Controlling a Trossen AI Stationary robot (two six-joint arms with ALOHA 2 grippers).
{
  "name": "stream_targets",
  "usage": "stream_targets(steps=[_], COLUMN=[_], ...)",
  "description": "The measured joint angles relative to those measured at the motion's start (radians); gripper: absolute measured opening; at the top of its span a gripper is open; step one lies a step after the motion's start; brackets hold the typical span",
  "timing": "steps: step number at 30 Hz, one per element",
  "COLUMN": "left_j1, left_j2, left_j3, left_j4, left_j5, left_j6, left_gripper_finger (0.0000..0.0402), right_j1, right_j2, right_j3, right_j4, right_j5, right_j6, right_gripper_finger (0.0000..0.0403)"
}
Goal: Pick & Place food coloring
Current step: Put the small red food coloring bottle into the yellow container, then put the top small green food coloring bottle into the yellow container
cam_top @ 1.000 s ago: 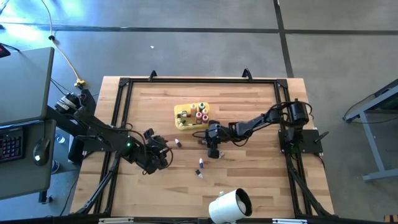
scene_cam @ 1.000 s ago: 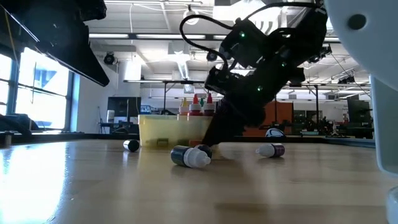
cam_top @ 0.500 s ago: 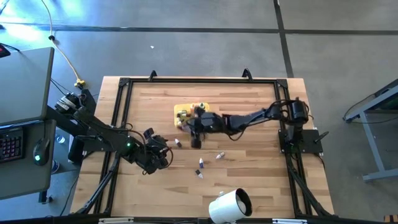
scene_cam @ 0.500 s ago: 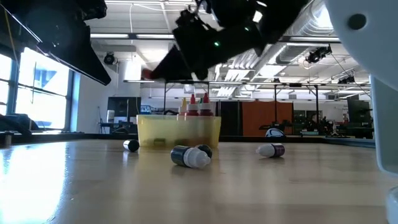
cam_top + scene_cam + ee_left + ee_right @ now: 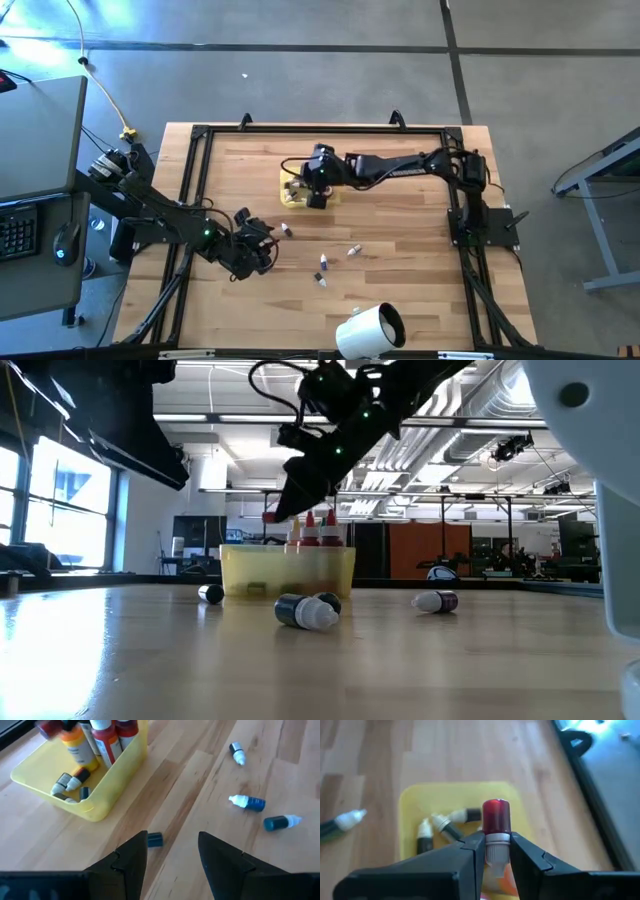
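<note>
My right gripper (image 5: pixel 310 190) hangs over the yellow tray (image 5: pixel 292 180), shut on a small red, white-capped food coloring bottle (image 5: pixel 496 820); the low view shows it (image 5: pixel 270 515) above the tray's rim (image 5: pixel 288 552). Upright red and orange tubes (image 5: pixel 100 737) and small droppers (image 5: pixel 451 816) sit in the tray. Several loose droppers lie on their sides on the wood (image 5: pixel 352 250) (image 5: pixel 322 264) (image 5: pixel 246 802) (image 5: pixel 281 822). My left gripper (image 5: pixel 172 847) is open, low over the table near a dark cap (image 5: pixel 155 839), left of the tray (image 5: pixel 252 245). My right gripper pinches the bottle between its two fingers at the white cap just under the red body (image 5: pixel 496 841). The body sticks out past the fingertips (image 5: pixel 476 845); the cap behind is between the fingers. It comes slanting down from the table's right, and the bottle is lifted clear above the tray.
A large white cylinder with a dark opening (image 5: pixel 368 330) lies near the table's near edge, filling the low view's right side (image 5: pixel 590 510). A black frame (image 5: pixel 320 128) runs round the table top. Bare wood lies between the tray and the loose droppers.
My right gripper has risen from the table near the loose droppers with the red, white-capped bottle in its fingers. It has swung toward the far and left, and now hangs above the yellow tray. The bottle has been lifted clear. The left arm has kept still.
</note>
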Motion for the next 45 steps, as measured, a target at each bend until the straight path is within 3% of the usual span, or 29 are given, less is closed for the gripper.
stream_targets(steps=[14,23,30,35,39,42,45], left_j1=[0.001,0.001,0.001,0.001,0.016,0.07,0.161], left_j2=[0.0,0.0,0.012,0.07,0.116,0.129,0.129], left_j3=[0.0,0.0,0.0,0.0,0.001,0.001,0.002], left_j4=[-0.014,-0.014,-0.014,-0.013,-0.011,0.005,0.023], left_j5=[-0.012,-0.006,0.018,0.031,0.052,0.125,0.265], left_j6=[0.007,0.007,0.021,0.184,0.358,0.448,0.52], left_gripper_finger=[0.0172,0.0172,0.0172,0.0172,0.0172,0.0172,0.0172], right_j1=[0.004,0.005,0.047,0.14,0.214,0.266,0.314], right_j2=[0.006,0.006,-0.001,-0.032,-0.114,-0.191,-0.271], right_j3=[-0.004,-0.004,-0.002,-0.002,-0.002,-0.002,-0.002], right_j4=[0.0,0.001,0.021,-0.03,-0.173,-0.279,-0.356], right_j5=[-0.063,-0.057,-0.057,-0.065,-0.06,-0.031,0.027], right_j6=[-0.061,-0.012,-0.003,-0.007,-0.006,-0.005,0.035], right_gripper_finger=[0.0076,0.0169,0.0187,0.0188,0.0188,0.0188,0.0188])
